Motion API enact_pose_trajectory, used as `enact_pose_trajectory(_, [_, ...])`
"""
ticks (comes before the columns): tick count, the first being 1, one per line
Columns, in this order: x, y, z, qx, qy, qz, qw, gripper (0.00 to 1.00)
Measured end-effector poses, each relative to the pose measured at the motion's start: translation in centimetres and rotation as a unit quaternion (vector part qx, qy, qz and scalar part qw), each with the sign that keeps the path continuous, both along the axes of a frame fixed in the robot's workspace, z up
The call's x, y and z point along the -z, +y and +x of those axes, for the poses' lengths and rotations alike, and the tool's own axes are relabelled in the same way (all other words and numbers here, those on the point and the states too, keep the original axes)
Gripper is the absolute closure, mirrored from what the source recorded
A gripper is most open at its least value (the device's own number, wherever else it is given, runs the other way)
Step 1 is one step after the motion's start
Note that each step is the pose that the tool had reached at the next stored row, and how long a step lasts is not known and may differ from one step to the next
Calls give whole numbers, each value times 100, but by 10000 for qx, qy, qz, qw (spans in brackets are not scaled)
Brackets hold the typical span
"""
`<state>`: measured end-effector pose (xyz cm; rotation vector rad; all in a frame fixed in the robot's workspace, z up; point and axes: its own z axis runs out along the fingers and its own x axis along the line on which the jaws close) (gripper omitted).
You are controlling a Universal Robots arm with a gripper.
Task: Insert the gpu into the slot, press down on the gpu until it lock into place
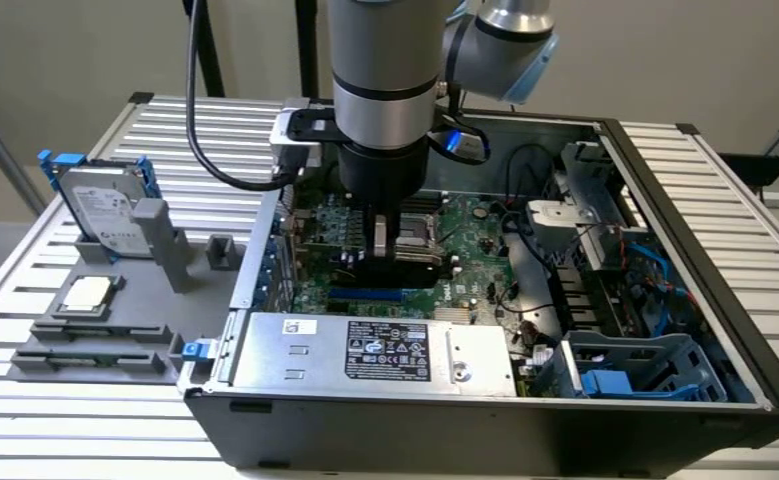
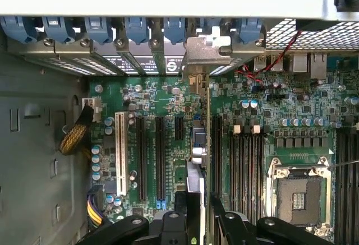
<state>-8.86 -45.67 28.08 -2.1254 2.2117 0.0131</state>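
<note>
Claw (image 1: 392,246) clamped on the gpu (image 1: 411,270), slot (image 1: 362,297) just beneath; insertion looks unfinished, gpu not yet pressed home or locked.

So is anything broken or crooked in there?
Nothing looks broken or spilled. The gpu sits straight in the gripper, right by the blue slot. One odd thing is the big square socket, which is empty with no chip in it.
</note>
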Motion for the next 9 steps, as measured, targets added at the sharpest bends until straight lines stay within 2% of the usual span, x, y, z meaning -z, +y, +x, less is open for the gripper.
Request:
enact_pose_trajectory(3, [6, 1, 0, 1, 13, 1, 10000, 74])
enact_pose_trajectory(9, [27, 0, 0, 0, 75, 0, 10000, 74])
